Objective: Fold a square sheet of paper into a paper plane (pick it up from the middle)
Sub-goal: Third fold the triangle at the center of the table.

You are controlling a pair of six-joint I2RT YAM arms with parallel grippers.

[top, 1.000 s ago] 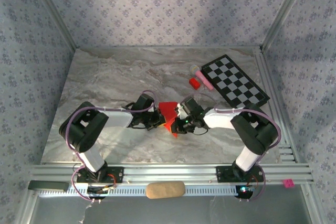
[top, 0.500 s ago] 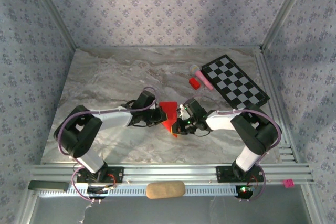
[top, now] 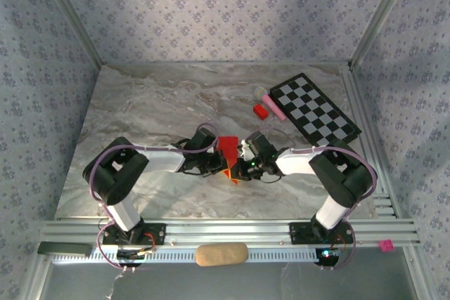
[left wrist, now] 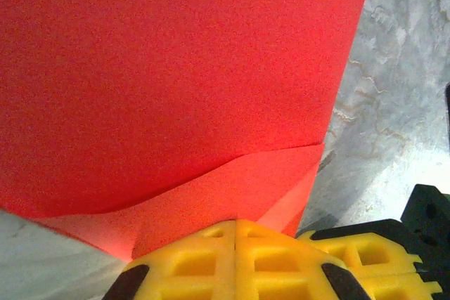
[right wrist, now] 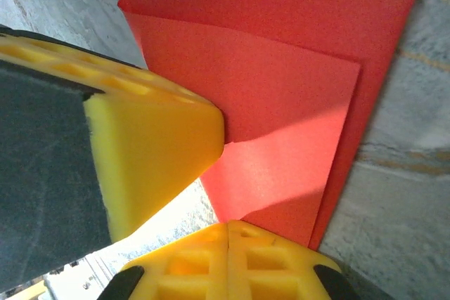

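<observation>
The square sheet of paper (top: 227, 147) is bright red and creased smaller, with overlapping layers, and lies on the table between the two arms. In the left wrist view the paper (left wrist: 176, 68) has a folded flap running down to my left gripper (left wrist: 235, 224), whose yellow fingers are pressed together on its edge. My right gripper (right wrist: 228, 225) is likewise shut on a lower corner of the paper (right wrist: 281, 103). From above, the left gripper (top: 218, 166) and right gripper (top: 240, 166) almost touch. A yellow finger (right wrist: 155, 138) of the left gripper sits close beside the right one.
A black-and-white checkered board (top: 314, 108) lies at the back right, with a small red block (top: 261, 110) and a pink stick (top: 273, 105) beside it. A tan pad (top: 221, 253) rests on the front rail. Patterned walls enclose the marble table (top: 140, 103).
The left gripper has moved right toward the right gripper. The red paper between them has gone from a wider spread shape to a narrower one. The right arm barely moved.
</observation>
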